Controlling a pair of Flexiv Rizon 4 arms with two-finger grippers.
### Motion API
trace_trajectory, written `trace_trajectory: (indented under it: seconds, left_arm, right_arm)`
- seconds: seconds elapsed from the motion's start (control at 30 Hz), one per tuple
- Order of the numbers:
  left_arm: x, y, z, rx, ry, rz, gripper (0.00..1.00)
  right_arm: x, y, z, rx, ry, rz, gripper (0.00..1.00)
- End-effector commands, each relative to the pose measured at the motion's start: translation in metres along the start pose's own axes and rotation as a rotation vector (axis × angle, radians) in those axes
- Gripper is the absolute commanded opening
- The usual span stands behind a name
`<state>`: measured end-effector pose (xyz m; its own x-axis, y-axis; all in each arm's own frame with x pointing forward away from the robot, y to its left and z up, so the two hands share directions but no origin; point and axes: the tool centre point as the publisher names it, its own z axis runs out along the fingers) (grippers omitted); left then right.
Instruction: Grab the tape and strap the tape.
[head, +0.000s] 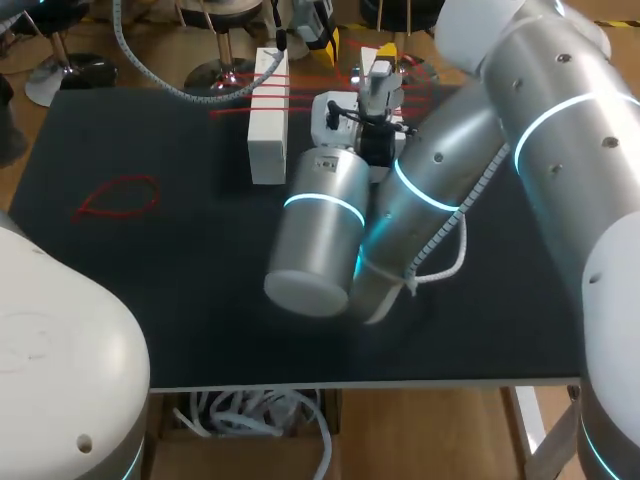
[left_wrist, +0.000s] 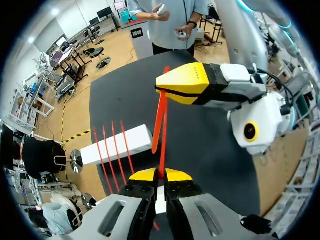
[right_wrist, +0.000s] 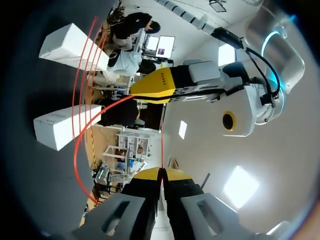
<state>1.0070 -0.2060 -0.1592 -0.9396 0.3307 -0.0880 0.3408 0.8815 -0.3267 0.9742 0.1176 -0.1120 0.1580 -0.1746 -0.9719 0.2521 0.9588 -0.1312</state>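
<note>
Pinching one red tape strand between both sets of fingers

Left fingers (left_wrist: 156, 175) are clamping shut on the tape (left_wrist: 162, 125). The yellow tips are pressing together and the strand is coming out between them. Right fingers (right_wrist: 157, 174) are doing the same on a thin run of the tape, tips closed with only the strand between.

In the left wrist view the tape is running straight from the left fingers to the right fingers' tips, over the tabletop (head: 150, 300). The right wrist view is showing the same line from the other end. A slack red arc is also curving off beside it toward the box.

The box (head: 268, 140), white, is lying on the tabletop near the far edge. Four tape strands are crossing over it in the left wrist view.

In the head view the right arm (head: 450, 190) is reaching in past the middle, its wrist sitting just beside the box. A red loop (head: 115, 197) is lying flat on the tabletop, well apart from the box, toward the left side.
</note>
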Motion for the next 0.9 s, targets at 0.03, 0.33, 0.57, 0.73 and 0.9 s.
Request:
trace_trajectory:
  seconds: [0.03, 0.33, 0.57, 0.73, 0.9]
  left_arm:
    - [0.0, -0.001, -0.001, -0.004, 0.003, -0.001, 0.0]
    - [0.0, -0.001, -0.001, -0.004, 0.003, -0.001, 0.0]
    - [0.0, -0.001, -0.001, -0.004, 0.003, -0.001, 0.0]
    - [0.0, -0.001, -0.001, -0.004, 0.003, -0.001, 0.0]
    - [0.0, -0.001, -0.001, -0.004, 0.003, -0.001, 0.0]
  right_arm:
    - [0.0, -0.003, -0.002, -0.008, -0.011, -0.036, 0.0]
    - [-0.001, 0.002, -0.008, -0.035, -0.01, -0.161, 0.0]
    - [-0.005, 0.008, -0.009, -0.056, 0.022, -0.253, 0.0]
    - [-0.008, 0.011, -0.008, -0.053, 0.042, -0.261, 0.0]
    - [-0.008, 0.014, -0.006, -0.037, 0.039, -0.247, 0.0]
